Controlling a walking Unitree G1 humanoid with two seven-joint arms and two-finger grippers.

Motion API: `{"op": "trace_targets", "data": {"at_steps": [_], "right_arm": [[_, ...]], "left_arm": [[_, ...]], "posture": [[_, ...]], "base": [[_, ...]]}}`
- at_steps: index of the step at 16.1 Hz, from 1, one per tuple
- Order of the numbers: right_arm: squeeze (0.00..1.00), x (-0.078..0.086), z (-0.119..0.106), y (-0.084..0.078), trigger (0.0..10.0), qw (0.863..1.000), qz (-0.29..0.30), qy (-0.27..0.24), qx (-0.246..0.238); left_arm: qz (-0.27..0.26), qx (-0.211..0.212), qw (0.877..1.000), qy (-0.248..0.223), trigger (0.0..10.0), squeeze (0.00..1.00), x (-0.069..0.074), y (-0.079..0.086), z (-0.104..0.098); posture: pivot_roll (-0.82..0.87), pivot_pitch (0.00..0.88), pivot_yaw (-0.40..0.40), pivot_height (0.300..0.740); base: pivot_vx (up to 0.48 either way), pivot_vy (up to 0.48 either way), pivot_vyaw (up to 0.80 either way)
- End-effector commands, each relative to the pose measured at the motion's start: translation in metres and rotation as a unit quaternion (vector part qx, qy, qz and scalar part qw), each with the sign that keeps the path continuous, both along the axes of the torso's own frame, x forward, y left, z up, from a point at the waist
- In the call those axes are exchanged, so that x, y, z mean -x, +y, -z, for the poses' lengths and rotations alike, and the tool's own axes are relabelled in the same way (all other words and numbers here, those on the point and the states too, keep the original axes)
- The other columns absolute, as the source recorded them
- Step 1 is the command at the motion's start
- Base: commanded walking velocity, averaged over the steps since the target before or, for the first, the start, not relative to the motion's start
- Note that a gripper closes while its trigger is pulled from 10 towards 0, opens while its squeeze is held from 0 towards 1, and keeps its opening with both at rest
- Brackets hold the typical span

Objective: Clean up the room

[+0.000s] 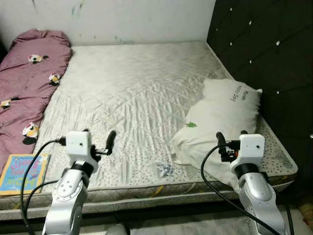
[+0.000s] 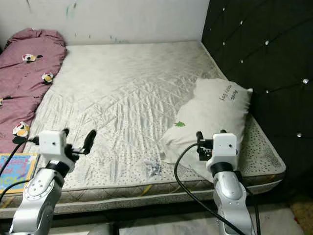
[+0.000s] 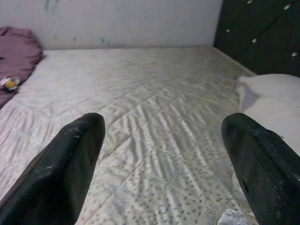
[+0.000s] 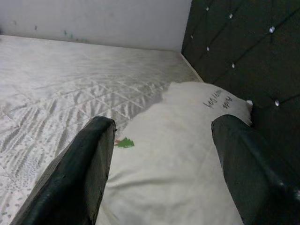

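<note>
A bare quilted mattress [image 1: 132, 93] lies before me. A white pillow [image 1: 222, 115] with a small green mark rests at its right side against the black headboard. A small crumpled wrapper [image 1: 165, 169] lies near the mattress's front edge, left of the pillow. A purple blanket [image 1: 27, 85] with cartoon character prints is bunched along the left side. My left gripper [image 1: 100, 137] hovers open over the front left of the mattress, holding nothing. My right gripper [image 1: 231, 138] is open just above the pillow's near end [image 4: 178, 159], also holding nothing.
A colourful children's book [image 1: 22, 171] lies at the front left corner by the blanket. The tufted black headboard [image 1: 264, 54] runs along the right, and a pale wall [image 1: 137, 19] stands behind the bed. The floor [image 1: 303, 215] shows at the lower right.
</note>
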State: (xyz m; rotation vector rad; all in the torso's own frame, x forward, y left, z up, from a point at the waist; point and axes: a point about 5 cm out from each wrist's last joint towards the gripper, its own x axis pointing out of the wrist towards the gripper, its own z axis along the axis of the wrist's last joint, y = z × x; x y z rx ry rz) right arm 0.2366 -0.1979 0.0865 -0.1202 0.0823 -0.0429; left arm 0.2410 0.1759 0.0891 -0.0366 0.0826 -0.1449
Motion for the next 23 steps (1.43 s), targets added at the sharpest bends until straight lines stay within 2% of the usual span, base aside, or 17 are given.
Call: {"op": "trace_targets", "data": {"at_steps": [1, 5, 7, 12, 16, 23], "right_arm": [[0.0, -0.0047, -0.0033, 0.0067, 10.0, 1.0, -0.012, -0.01, -0.004], [0.0, -0.0073, -0.0056, 0.0109, 10.0, 0.999, -0.028, -0.013, -0.015], [0.0, -0.007, -0.0048, 0.0112, 10.0, 0.999, -0.024, -0.016, -0.028], [0.0, -0.0106, -0.0047, 0.0054, 10.0, 0.999, 0.003, -0.008, -0.048], [0.0, -0.0078, -0.0031, 0.0076, 10.0, 0.999, -0.006, -0.004, -0.044], [0.0, -0.0081, -0.0033, 0.0068, 10.0, 0.999, -0.011, -0.003, -0.043]], "left_arm": [[-0.002, -0.001, 1.0, 0.001, 10.0, 0.0, -0.0004, 0.0019, 0.0006], [0.002, -0.002, 1.0, 0.003, 10.0, 0.0, 0.0003, 0.0015, 0.0021], [-0.012, -0.002, 1.0, 0.008, 10.0, 0.0, 0.0016, 0.003, 0.0042], [-0.011, 0.003, 1.0, 0.012, 10.0, 0.0, 0.0005, 0.0008, 0.0045], [0.005, 0.002, 1.0, 0.015, 10.0, 0.0, 0.0027, -0.001, 0.0051], [0.007, 0.004, 1.0, 0.012, 10.0, 0.0, 0.0017, -0.0039, 0.0039]], "posture": [[-0.03, 0.0, -0.019, 0.74], [-0.03, 0.0, -0.022, 0.74], [-0.02, 0.0, -0.026, 0.74], [-0.03, 0.007, -0.021, 0.74], [-0.03, 0.007, -0.025, 0.74], [-0.03, 0.007, -0.026, 0.74]], "base": [[0.0, 0.0, 0.72], [0.0, 0.0, 0.61], [0.0, 0.0, 0.61], [0.0, 0.0, 0.0], [0.0, 0.0, 0.0], [0.0, -0.385, 0.0]]}}
